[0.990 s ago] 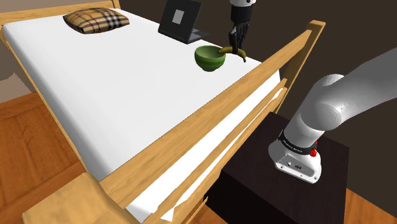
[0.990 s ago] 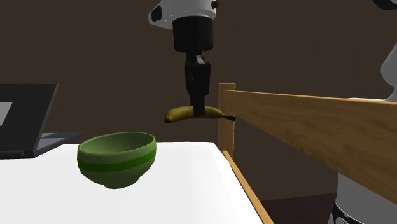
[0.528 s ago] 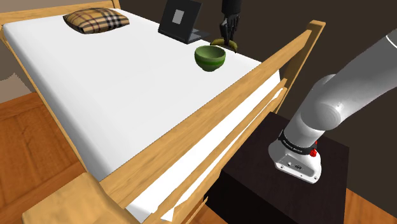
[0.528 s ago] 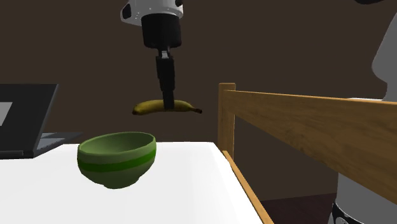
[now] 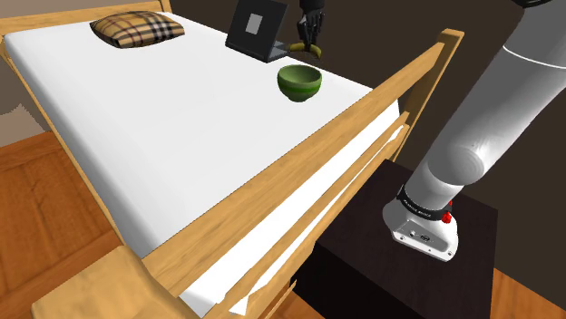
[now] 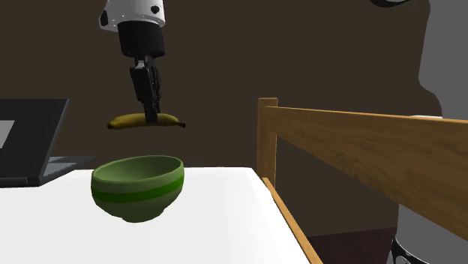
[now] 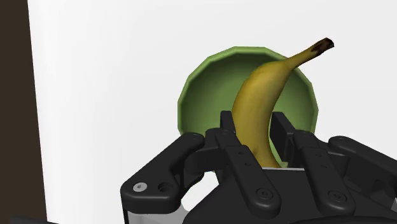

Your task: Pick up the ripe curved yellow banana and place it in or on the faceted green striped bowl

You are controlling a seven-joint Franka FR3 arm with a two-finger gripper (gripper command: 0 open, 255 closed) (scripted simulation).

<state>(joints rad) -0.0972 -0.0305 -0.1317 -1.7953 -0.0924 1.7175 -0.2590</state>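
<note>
My black gripper point(image 6: 153, 114) is shut on a curved yellow banana point(image 6: 145, 121), holding it level in the air just above the green bowl point(image 6: 139, 187). The bowl has a lighter green stripe and stands on the white bed near its corner. In the wrist view the banana point(image 7: 264, 102) runs out from between my fingers point(image 7: 249, 149) with the open bowl point(image 7: 203, 92) directly beneath it. In the shoulder view my gripper point(image 5: 310, 29) and the banana point(image 5: 306, 47) hang beyond the bowl point(image 5: 299, 82).
A dark open laptop point(image 5: 257, 29) stands behind the bowl on the bed. A plaid pillow point(image 5: 136, 27) lies at the far end. The wooden bed frame point(image 5: 363, 109) and its corner post point(image 6: 268, 139) rise beside the bowl.
My gripper has carried the banana up and toward the second exterior view's left, from beside the bed post to over the bowl.
</note>
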